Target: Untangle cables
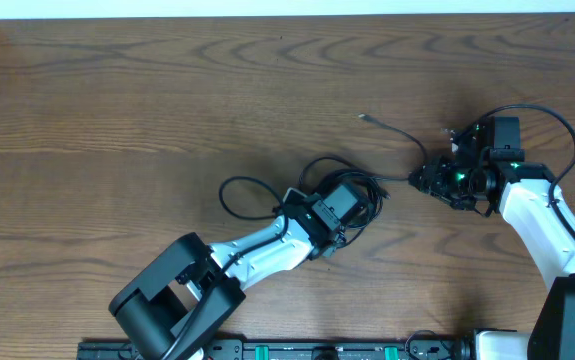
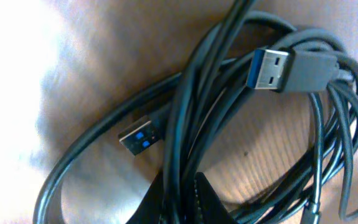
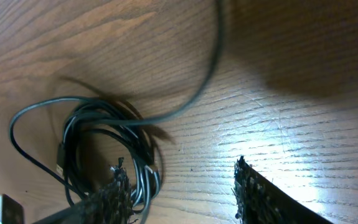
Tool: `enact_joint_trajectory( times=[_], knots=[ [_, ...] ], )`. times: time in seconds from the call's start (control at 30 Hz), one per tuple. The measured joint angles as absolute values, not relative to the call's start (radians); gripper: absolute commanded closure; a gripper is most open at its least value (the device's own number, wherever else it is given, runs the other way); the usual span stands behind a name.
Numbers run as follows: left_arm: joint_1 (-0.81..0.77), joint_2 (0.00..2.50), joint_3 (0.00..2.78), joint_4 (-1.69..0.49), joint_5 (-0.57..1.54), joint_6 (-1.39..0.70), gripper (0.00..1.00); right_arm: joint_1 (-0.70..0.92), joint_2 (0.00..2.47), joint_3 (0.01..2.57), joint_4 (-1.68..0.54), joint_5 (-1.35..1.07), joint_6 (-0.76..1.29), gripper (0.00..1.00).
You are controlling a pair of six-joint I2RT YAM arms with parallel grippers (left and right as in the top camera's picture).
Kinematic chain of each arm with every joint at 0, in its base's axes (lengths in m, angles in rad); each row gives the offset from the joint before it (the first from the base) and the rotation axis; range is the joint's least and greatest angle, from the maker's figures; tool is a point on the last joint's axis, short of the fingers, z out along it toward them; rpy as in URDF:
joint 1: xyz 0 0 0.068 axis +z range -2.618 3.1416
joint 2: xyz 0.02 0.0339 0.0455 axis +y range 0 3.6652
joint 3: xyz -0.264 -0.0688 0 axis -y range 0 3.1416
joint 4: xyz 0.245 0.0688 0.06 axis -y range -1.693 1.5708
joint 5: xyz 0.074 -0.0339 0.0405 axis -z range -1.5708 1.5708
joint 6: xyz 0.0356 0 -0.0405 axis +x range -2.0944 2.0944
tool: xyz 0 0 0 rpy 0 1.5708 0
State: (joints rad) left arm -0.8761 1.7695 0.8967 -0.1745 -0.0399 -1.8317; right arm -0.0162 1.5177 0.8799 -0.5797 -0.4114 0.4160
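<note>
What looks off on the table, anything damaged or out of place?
Only the thin black cables: they are knotted into a messy coil mid-way across the brown wooden table, with a blue-tongued USB plug caught among the loops and one strand trailing right. No damage or spill shows.

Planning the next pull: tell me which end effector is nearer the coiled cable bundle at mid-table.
Left. The left end effector is down on the cable bundle, closed on its strands; the right end effector stands open a little off to the bundle's side.
</note>
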Motion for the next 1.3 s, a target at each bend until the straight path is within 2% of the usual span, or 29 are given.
enact_joint_trajectory(
  times=[0.17, 0.37, 0.5, 0.63, 0.93, 1.3],
  knots=[
    [-0.808, 1.755, 0.896, -0.184, -0.032, -1.588, 0.92, -0.016, 1.518, 0.88, -0.58, -0.411, 0.415, 0.55],
    [-0.695, 1.604, 0.896, -0.191, -0.004, -1.1, 0.93, -0.016, 1.518, 0.88, -0.562, -0.492, 0.359, 0.55],
    [-0.637, 1.488, 0.896, -0.191, 0.133, -0.794, 0.93, -0.016, 1.518, 0.88, -0.556, -0.642, 0.243, 0.54],
    [-0.572, 1.426, 0.896, -0.191, 0.321, -0.595, 0.93, -0.016, 1.518, 0.88, -0.556, -0.774, 0.161, 0.54],
    [-0.472, 1.417, 0.896, -0.172, 0.561, -0.474, 0.92, 0.012, 1.518, 0.88, -0.555, -0.933, 0.118, 0.55],
    [-0.465, 1.417, 0.895, -0.139, 0.712, -0.462, 0.92, 0.198, 1.518, 0.879, -0.374, -0.921, 0.106, 0.55]
  ],
)
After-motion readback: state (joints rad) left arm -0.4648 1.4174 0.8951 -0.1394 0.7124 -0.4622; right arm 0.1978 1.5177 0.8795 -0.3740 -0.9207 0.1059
